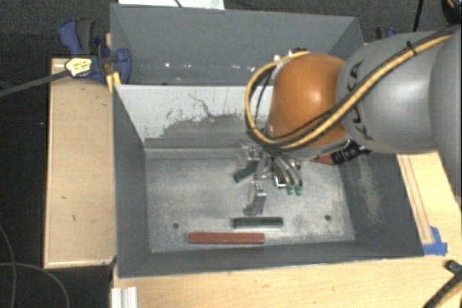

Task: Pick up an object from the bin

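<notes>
Up top, closest to the lens: fat grey metal arm with a glossy orange dome cover, coming in from the right. Below it, claw hanging low over the middle of the scuffed grey metal bin. Wide or narrow, honestly can't tell. Just in front of the claw: short flat dark-green bar, matte. Touching or not, hard to say. Nearer the front wall, longer flat reddish-brown bar, lying parallel.

The arm runs off the right edge; its orange cover hides the bin's far right floor. Something reddish peeks from beneath it, too covered to name.
</notes>
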